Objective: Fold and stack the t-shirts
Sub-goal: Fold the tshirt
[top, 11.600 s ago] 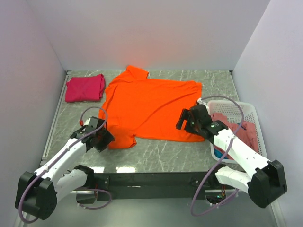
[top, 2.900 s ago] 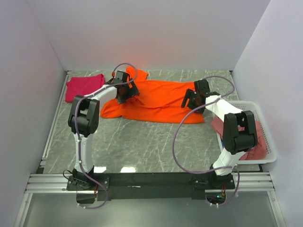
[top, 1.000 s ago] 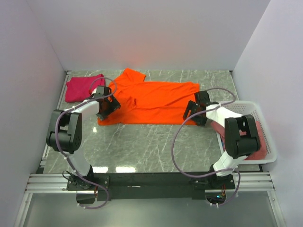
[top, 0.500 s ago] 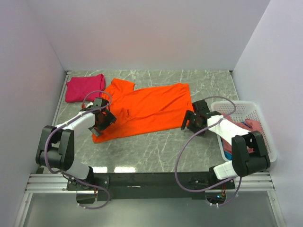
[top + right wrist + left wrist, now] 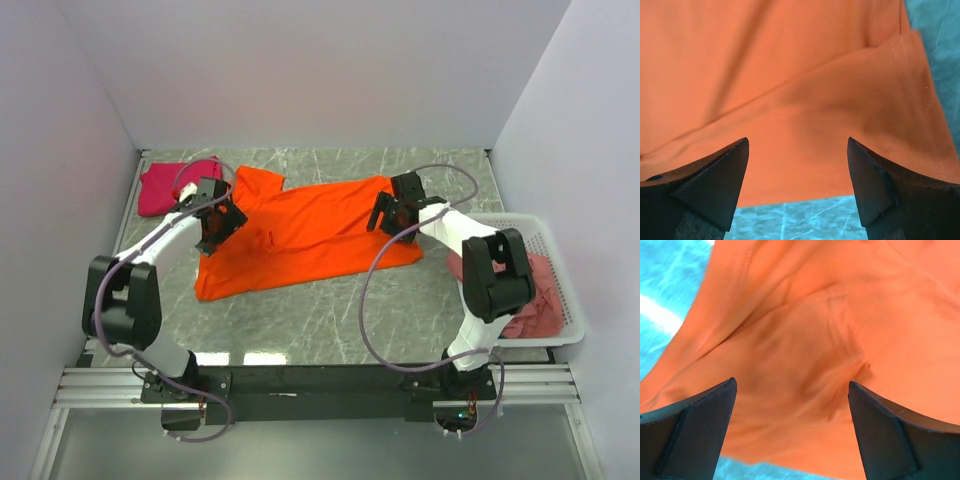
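hovering above the orange t-shirt (image 5: pixel 310 235)

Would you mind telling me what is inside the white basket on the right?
The basket holds crumpled dusty-pink cloth. The right arm covers the basket's left part, and anything beneath the pink cloth is hidden.

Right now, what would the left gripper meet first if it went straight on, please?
Likely the orange t-shirt: its cloth fills the view between the open jaws of the left gripper, though depth is unclear.
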Robot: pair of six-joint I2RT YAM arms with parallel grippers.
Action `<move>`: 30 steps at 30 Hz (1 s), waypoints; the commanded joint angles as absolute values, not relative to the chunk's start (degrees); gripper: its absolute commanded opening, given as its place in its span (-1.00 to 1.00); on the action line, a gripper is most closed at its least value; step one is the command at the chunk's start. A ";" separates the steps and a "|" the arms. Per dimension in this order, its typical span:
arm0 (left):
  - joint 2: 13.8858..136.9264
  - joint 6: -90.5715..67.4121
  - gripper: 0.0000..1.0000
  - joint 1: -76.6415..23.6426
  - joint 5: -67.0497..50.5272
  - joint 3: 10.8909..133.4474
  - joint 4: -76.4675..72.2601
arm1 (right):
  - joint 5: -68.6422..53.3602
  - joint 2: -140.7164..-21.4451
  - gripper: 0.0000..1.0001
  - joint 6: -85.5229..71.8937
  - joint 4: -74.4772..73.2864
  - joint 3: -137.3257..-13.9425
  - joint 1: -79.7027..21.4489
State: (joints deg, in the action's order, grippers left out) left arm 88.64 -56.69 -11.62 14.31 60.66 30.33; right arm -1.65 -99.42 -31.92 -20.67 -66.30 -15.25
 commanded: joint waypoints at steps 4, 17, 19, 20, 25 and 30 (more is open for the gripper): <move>94.92 -54.14 0.99 -11.69 10.47 62.32 26.29 | -0.62 -99.76 0.71 -32.60 -21.19 -63.22 -14.24; 92.38 -55.10 0.99 -13.97 10.45 54.67 26.54 | -2.99 -82.73 0.70 -34.54 -22.06 -40.88 -13.62; 90.98 -55.37 0.99 -14.76 11.07 54.32 27.51 | -2.72 -80.17 0.70 -35.33 -22.76 -36.75 -13.71; 90.44 -55.55 0.99 -14.94 11.42 54.49 27.94 | -2.81 -77.89 0.70 -35.16 -22.94 -35.78 -13.88; 87.28 -55.28 0.99 -15.47 13.70 55.98 30.76 | -2.19 -70.33 0.70 -34.11 -28.21 -37.70 -14.94; 87.71 -55.20 0.99 -15.38 14.68 59.57 29.18 | -5.71 -74.69 0.72 -31.38 -21.73 -48.74 -14.94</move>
